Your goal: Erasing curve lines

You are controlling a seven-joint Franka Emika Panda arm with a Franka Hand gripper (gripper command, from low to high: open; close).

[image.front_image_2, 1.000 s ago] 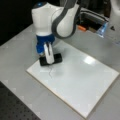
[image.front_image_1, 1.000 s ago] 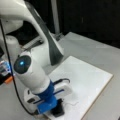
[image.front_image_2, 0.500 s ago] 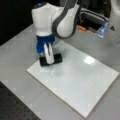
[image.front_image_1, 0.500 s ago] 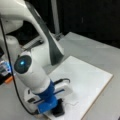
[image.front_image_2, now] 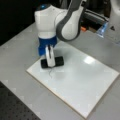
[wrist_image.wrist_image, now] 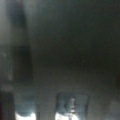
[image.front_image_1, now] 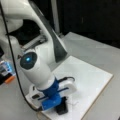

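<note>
End effector (image.front_image_2: 51,61) — curve lines (image.front_image_2: 51,73) just beside

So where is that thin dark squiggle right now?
In a front view, the thin dark squiggle lies near the flat white board's left corner, just below the black block eraser at the gripper.

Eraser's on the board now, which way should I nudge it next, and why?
Probably a short slide toward a front view's bottom, keeping the eraser pressed flat. The gripper holds it on the white board, and the curve lines sit just below it there, unerased.
</note>
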